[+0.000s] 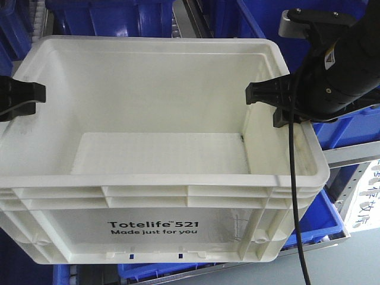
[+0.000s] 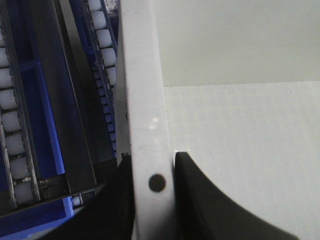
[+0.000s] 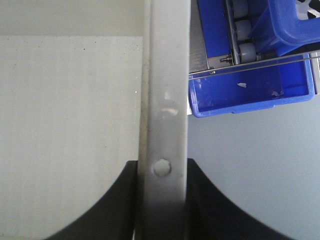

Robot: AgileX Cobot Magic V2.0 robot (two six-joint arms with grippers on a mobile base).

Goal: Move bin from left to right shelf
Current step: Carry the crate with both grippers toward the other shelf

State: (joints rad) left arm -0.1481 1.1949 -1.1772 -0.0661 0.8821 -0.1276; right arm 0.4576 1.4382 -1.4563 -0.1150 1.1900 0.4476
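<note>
A large white bin (image 1: pixel 154 178), printed "Totelife 521", fills the front view, empty and held up in front of the shelves. My left gripper (image 1: pixel 27 98) is shut on its left rim; in the left wrist view (image 2: pixel 152 175) the black fingers (image 2: pixel 200 200) clamp the white rim (image 2: pixel 145 100) from both sides. My right gripper (image 1: pixel 274 102) is shut on the right rim; in the right wrist view (image 3: pixel 162 172) its fingers (image 3: pixel 210 200) pinch the rim (image 3: pixel 167 75) either side of a small round mark.
Blue bins (image 1: pixel 119 18) sit on the shelf behind the white bin, and more blue bins (image 1: pixel 344 127) at the right. Roller tracks (image 2: pixel 15 145) run under the left side. A blue bin (image 3: pixel 250 87) and grey floor (image 3: pixel 260 150) lie below the right rim.
</note>
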